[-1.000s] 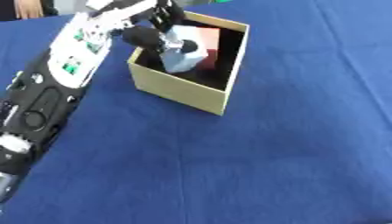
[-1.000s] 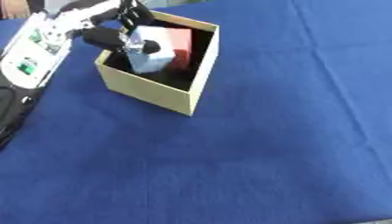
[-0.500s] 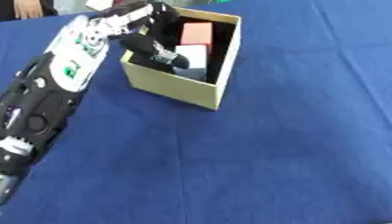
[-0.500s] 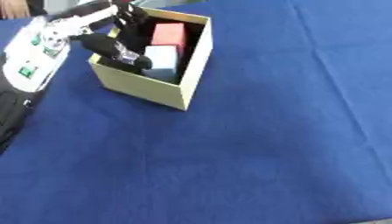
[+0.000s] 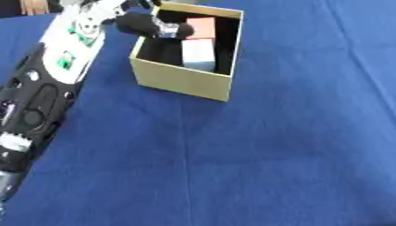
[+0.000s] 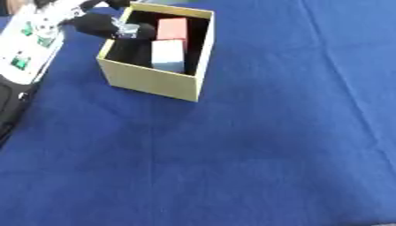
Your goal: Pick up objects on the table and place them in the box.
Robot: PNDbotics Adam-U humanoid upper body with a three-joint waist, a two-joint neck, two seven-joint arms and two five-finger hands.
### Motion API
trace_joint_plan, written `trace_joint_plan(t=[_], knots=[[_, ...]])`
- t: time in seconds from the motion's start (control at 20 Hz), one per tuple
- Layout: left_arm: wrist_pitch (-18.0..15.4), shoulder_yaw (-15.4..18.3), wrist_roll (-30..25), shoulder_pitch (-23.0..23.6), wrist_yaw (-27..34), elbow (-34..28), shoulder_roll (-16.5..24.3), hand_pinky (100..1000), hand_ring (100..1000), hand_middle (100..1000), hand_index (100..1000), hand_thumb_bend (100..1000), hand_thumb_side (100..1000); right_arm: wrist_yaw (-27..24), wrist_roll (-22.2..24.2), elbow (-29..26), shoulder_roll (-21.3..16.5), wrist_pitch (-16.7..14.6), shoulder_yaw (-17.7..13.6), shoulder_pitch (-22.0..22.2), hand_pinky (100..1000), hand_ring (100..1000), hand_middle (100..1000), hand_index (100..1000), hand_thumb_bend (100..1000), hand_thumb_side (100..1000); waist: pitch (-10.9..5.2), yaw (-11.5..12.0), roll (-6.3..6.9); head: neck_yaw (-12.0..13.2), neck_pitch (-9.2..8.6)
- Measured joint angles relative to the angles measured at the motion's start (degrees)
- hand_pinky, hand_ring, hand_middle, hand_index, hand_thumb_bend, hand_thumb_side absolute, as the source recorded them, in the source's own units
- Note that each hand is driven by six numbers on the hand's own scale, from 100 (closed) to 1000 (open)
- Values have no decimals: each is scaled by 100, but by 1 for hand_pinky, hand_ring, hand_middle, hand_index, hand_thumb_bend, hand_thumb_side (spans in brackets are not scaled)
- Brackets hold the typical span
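Released pale block (image 5: 199,54) inside box (image 5: 179,80)

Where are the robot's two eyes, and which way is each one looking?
Left eye view: sits in the robot's head, looking down at the blue table and the cardboard box; the left arm comes in from the left, its left hand at the box's rim.
Right eye view: sits beside it, facing the same way; less of the left arm shows.
Both share the box with a red block and a light blue block inside.
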Motion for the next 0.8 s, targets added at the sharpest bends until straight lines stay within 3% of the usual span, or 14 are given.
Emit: trace_joint_plan(t=[0.35,0.6,0.8], knots=[[77,63,467,-24,855,-301,76,745,745,703,813,694,617,0,-33,0,0,35,-1,23,851,734,661,773,100,829,-1,11,-19,49,1],[157,76,462,21,905,-539,274,752,753,709,816,697,629,3,-47,0,-1,39,-2,40,850,734,661,773,100,826,-55,118,-26,49,72],[215,98,343,309,695,-877,698,762,766,718,821,704,629,13,-68,0,-6,41,-7,131,850,734,661,773,100,825,-113,221,-17,58,170]])
